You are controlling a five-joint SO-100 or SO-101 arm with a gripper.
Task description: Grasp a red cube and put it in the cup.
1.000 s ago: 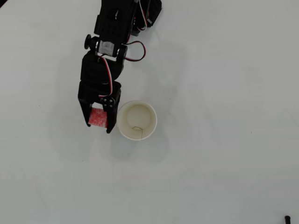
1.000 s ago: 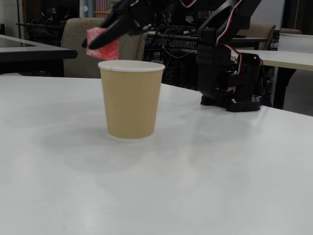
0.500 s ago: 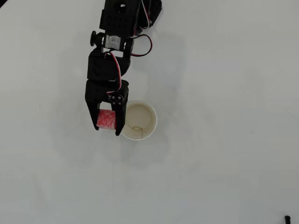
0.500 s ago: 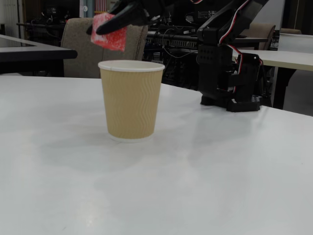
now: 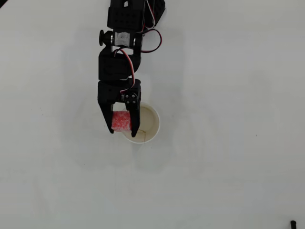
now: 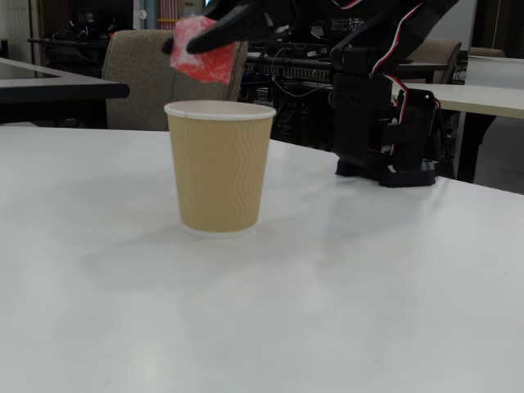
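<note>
My black gripper [image 5: 123,131] is shut on the red cube [image 5: 121,121], a small bright red block with whitish flecks. In the fixed view the cube [image 6: 202,53] hangs in the air just above the cup's rim, over its left part. The cup [image 5: 149,125] stands upright below, with a cream inside and a thin white rim. In the fixed view the cup [image 6: 219,168] has a tan rippled outer wall. In the overhead view the cube sits over the cup's left edge, partly outside the mouth.
The white table [image 5: 228,157] spreads around the cup. The arm's black base [image 6: 385,131] stands behind the cup on the right in the fixed view. A small dark object [image 5: 293,223] lies at the overhead view's bottom right corner. Chairs and desks stand beyond the table.
</note>
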